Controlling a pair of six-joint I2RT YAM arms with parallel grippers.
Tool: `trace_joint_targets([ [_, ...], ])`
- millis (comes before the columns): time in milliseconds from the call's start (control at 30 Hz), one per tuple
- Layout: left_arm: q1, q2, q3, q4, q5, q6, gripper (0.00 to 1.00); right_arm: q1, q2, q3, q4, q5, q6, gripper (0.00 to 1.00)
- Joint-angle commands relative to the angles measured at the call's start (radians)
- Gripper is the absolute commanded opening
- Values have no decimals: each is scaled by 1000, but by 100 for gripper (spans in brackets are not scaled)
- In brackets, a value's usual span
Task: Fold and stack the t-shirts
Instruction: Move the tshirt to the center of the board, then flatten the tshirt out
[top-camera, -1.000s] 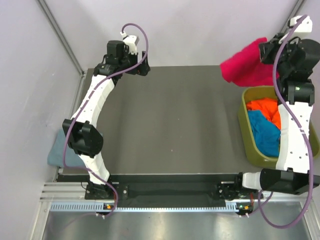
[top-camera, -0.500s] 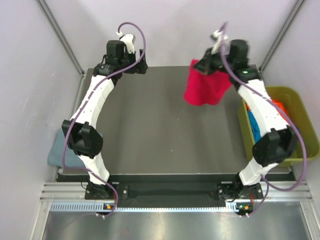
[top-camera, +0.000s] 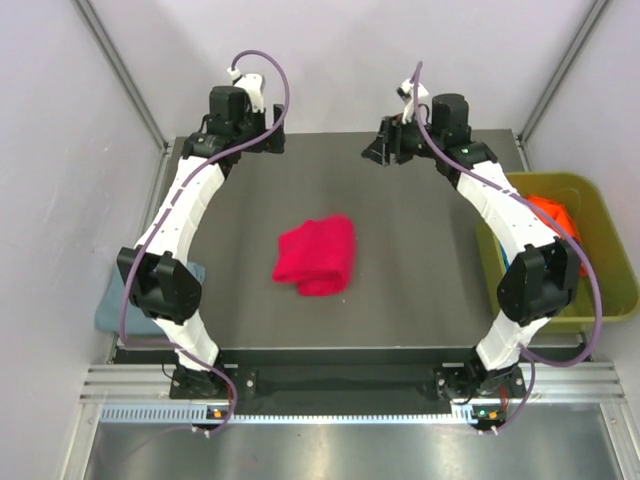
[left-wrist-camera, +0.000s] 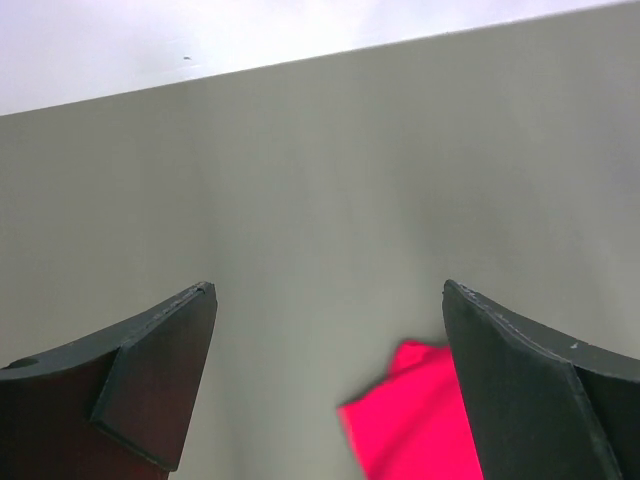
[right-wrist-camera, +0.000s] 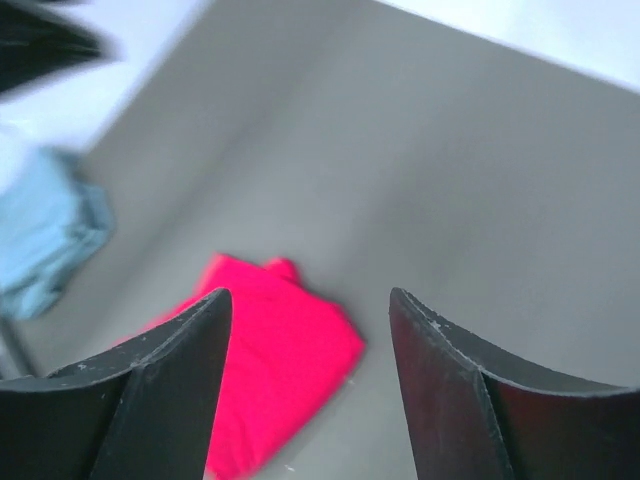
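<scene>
A crimson red t-shirt (top-camera: 316, 255) lies bunched in a loose heap on the middle of the dark table (top-camera: 420, 300), held by nothing. My right gripper (top-camera: 385, 150) hovers at the back of the table, open, with the red t-shirt (right-wrist-camera: 285, 350) seen below between its fingers (right-wrist-camera: 160, 390). Over the back left, my left gripper (top-camera: 262, 140) is wide open and empty, and a corner of the red t-shirt (left-wrist-camera: 415, 425) shows beneath it. A grey-blue t-shirt (top-camera: 115, 300) rests at the table's left edge, partly behind the left arm. An orange t-shirt (top-camera: 552, 213) sits in the bin.
The olive-green bin (top-camera: 612, 300) stands off the table's right side, partly hidden by the right arm. Pale walls with metal corner posts close in the back and sides. In the right wrist view the grey-blue t-shirt (right-wrist-camera: 45, 240) shows at far left.
My right arm swung from above the bin to the table's back, carrying the red t-shirt. Its jaws opened and the shirt dropped onto the table's middle. The left arm barely moved.
</scene>
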Motion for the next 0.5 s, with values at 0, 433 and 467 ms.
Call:
trace_joint_targets([
  [0,-2,-76,-35,-20,54,51,99,-15,-74,-72,11,139,-40,64],
  [433,28,-23,-470,-176,380,-127,81,107,-180,-224,-22,-4,-214,59],
  [467,38,-7,-477,-173,406,-136,81,109,-177,-209,-28,-3,-217,59],
])
